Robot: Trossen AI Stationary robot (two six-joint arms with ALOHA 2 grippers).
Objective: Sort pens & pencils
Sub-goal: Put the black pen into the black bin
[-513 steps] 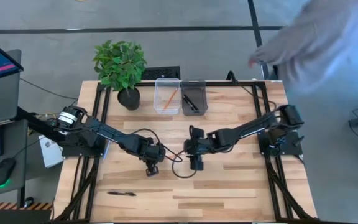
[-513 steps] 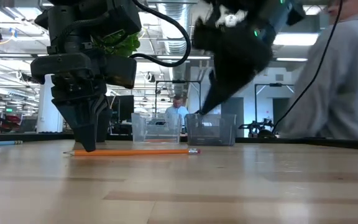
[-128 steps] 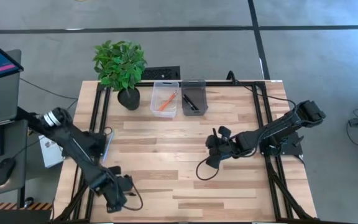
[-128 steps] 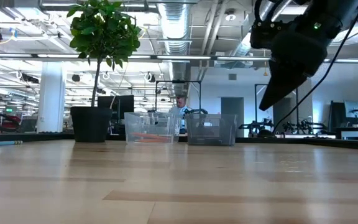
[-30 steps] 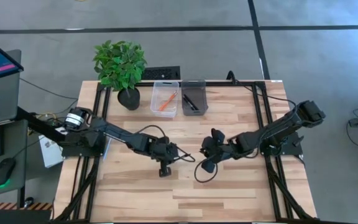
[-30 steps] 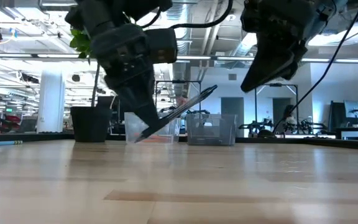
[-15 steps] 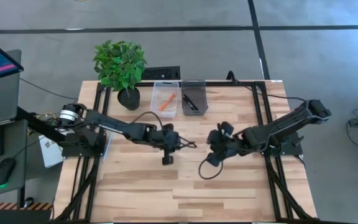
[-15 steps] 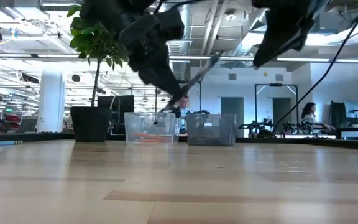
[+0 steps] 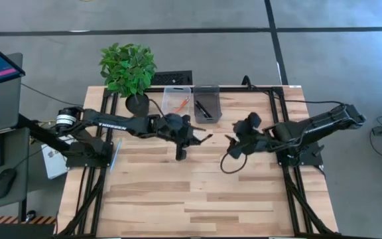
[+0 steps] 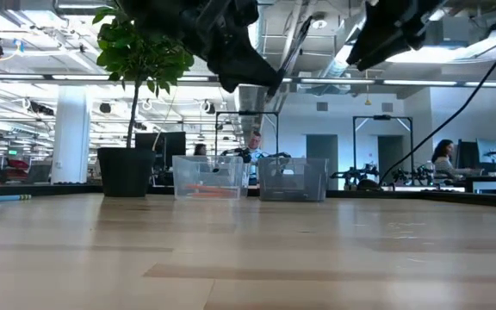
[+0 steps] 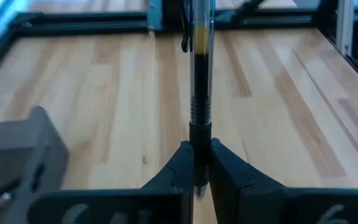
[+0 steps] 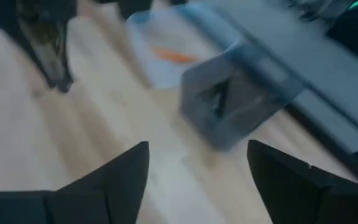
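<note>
My left gripper (image 9: 195,137) is shut on a black pen (image 9: 206,138), high above the table just near of the two bins. A clear bin (image 9: 178,111) holds orange pencils (image 9: 180,103). The grey bin (image 9: 206,116) to its right holds black pens (image 9: 203,106). My right gripper (image 9: 233,142) is open and empty, held high a short way to the right of the pen. In the low view the pen (image 10: 295,43) slants upward from my left gripper (image 10: 261,82). My left gripper pinches the pen near one end (image 11: 200,163) between its two fingers. The fingers come from the table's left, and the pen sticks out past the fingertips along their line, toward the right. The pen is lifted clear, its free end (image 10: 315,19) tilted upward.
A potted plant (image 9: 128,70) stands at the far left, beside the clear bin. A black cable (image 9: 227,164) loops below my right gripper. The bins show in the right wrist view (image 12: 235,106). Bare wooden table (image 9: 197,192) lies toward the near edge.
My left gripper has gone up and toward the far edge with the pen, closing on the bins; the pen stays clear of the table, slanting upward. My right gripper has also risen and gone toward the far edge, staying open.
</note>
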